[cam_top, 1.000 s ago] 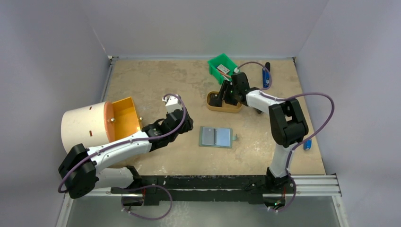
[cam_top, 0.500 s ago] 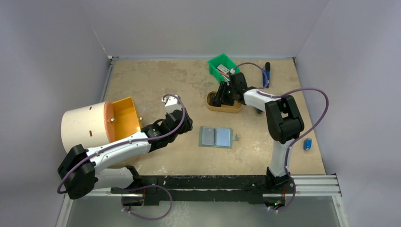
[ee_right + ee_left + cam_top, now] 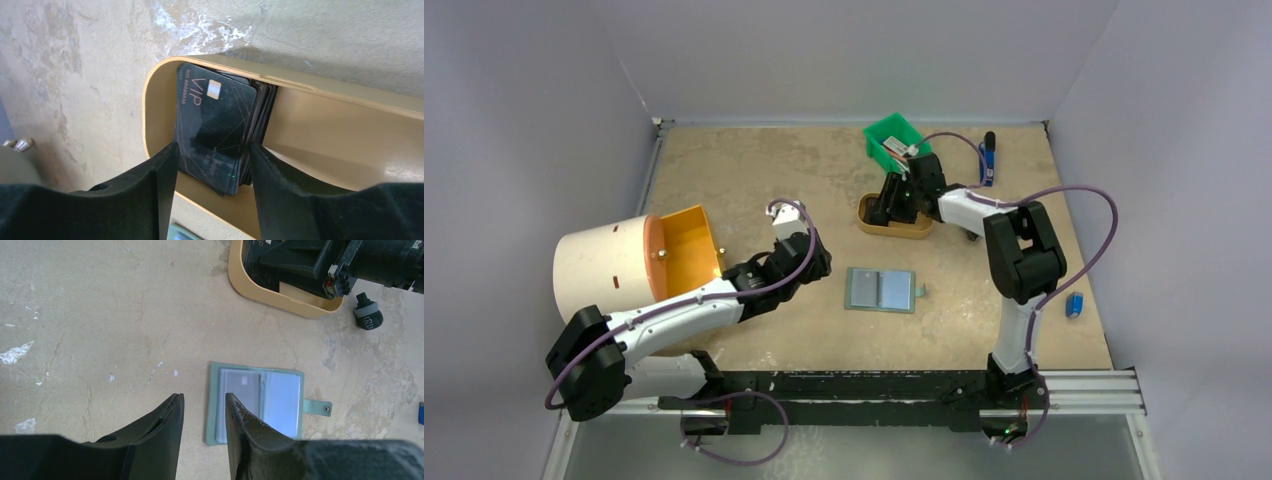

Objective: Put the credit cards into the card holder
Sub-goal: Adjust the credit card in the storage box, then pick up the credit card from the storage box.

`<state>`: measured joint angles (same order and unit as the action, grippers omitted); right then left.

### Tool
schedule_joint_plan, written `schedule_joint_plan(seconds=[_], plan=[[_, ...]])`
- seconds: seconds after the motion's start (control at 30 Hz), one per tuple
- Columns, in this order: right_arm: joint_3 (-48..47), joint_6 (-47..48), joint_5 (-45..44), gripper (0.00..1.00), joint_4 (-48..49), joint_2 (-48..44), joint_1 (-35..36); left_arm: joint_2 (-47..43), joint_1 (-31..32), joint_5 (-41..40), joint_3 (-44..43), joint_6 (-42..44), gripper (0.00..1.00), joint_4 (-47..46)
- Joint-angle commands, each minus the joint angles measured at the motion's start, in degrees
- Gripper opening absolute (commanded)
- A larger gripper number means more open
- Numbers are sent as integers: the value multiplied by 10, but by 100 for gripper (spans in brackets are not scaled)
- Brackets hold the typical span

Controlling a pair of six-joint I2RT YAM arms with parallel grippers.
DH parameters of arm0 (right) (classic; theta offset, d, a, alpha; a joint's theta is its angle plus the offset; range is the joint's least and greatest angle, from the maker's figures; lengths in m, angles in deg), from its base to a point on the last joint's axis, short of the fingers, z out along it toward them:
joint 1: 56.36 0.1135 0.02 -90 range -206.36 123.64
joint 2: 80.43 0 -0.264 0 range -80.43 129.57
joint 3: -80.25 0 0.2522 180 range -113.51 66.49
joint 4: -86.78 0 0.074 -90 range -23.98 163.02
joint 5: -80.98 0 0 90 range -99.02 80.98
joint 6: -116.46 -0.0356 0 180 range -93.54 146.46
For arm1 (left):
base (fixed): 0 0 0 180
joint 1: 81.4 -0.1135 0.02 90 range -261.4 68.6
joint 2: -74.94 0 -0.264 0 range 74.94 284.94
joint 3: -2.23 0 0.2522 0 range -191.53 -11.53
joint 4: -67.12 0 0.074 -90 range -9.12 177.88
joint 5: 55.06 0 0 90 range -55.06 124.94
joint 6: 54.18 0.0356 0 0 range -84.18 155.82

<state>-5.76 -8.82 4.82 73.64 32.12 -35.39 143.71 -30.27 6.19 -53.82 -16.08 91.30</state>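
The card holder (image 3: 881, 289) lies open and flat mid-table, pale blue-grey pockets up, snap tab to the right; it also shows in the left wrist view (image 3: 260, 405), where its left pocket looks darker. A stack of black credit cards (image 3: 215, 125) leans in the left end of the tan oval tray (image 3: 300, 87). My right gripper (image 3: 212, 150) is open, with its fingers on either side of the stack's lower end; it also shows in the top view (image 3: 889, 207). My left gripper (image 3: 202, 397) is open and empty, hovering just left of the card holder (image 3: 817, 262).
A green bin (image 3: 894, 140) stands behind the tray (image 3: 916, 232). A white cylinder with an orange box (image 3: 686, 240) is at the left. A black knob (image 3: 367, 317) lies right of the tray. A blue pen (image 3: 987, 158) and a small blue item (image 3: 1074, 304) lie at the right.
My right gripper has shifted left and deeper over the tray's left end, with its elbow swinging slightly left. The left arm and the card holder have not moved.
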Motion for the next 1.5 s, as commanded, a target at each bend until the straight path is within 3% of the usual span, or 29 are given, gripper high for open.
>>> schedule_joint_plan(seconds=[0.0, 0.27, 0.57, 0.97, 1.2, 1.47], plan=[[8, -16, -41, 59, -5, -31, 2, -14, -1, -10, 0, -7, 35, -10], [-16, -16, -58, 62, -47, -12, -1, -14, -1, -12, 0, -8, 35, -9], [-8, -13, -67, 50, -49, -12, -5, -15, -1, -17, -3, -5, 35, -6], [28, -22, -66, 43, -19, -37, -15, -6, -1, -17, -10, -2, 35, -5], [40, -24, -66, 53, -10, -43, -18, -4, -1, -15, -9, -4, 35, -6], [50, -27, -64, 41, 5, -54, -20, -3, -1, -15, -8, -6, 35, -5]])
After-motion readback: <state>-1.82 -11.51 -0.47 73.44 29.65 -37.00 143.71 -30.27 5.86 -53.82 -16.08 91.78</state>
